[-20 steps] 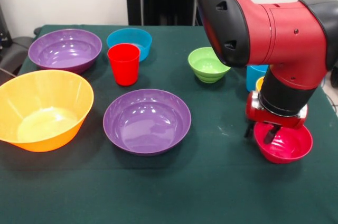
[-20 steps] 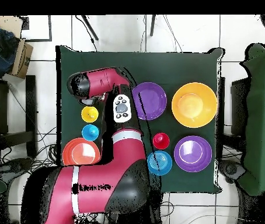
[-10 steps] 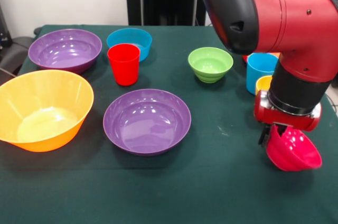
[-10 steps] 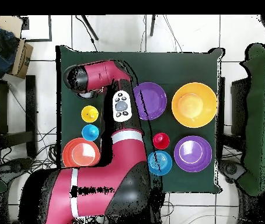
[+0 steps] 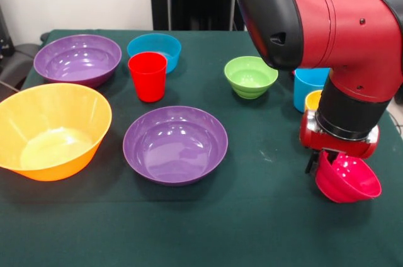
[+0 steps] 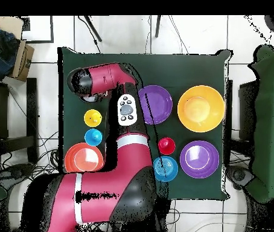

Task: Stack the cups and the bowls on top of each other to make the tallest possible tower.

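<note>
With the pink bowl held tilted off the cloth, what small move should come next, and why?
Probably carry the pink bowl left toward the near purple bowl. The tool grips its rim, it hangs tilted above the cloth, and that wide, empty bowl looks like a sound base.

Magenta-pink bowl (image 5: 348, 179), 2 purple bowls (image 5: 175, 143), red cup (image 5: 147, 76)
</note>
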{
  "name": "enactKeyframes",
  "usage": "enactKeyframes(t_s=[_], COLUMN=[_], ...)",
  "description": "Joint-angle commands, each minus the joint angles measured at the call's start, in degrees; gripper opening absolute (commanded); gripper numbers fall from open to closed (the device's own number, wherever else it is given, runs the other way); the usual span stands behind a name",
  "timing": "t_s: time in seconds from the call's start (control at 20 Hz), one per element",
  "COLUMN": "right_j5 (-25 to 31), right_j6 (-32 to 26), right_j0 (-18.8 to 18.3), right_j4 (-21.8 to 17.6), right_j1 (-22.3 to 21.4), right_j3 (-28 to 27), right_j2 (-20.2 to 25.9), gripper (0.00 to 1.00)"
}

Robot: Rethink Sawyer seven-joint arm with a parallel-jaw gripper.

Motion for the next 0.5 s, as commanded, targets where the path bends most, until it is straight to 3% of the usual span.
enactKeyframes(t_s=[0.05,0.5], right_j5=[-2.9,-2.7], right_j6=[-13.1,-11.4], right_j0=[-1.0,-0.6], right_j4=[-6.1,-5.5], right_j1=[4.2,3.1], right_j3=[2.8,3.8], right_j2=[3.0,2.6], gripper=[0.0,0.0])
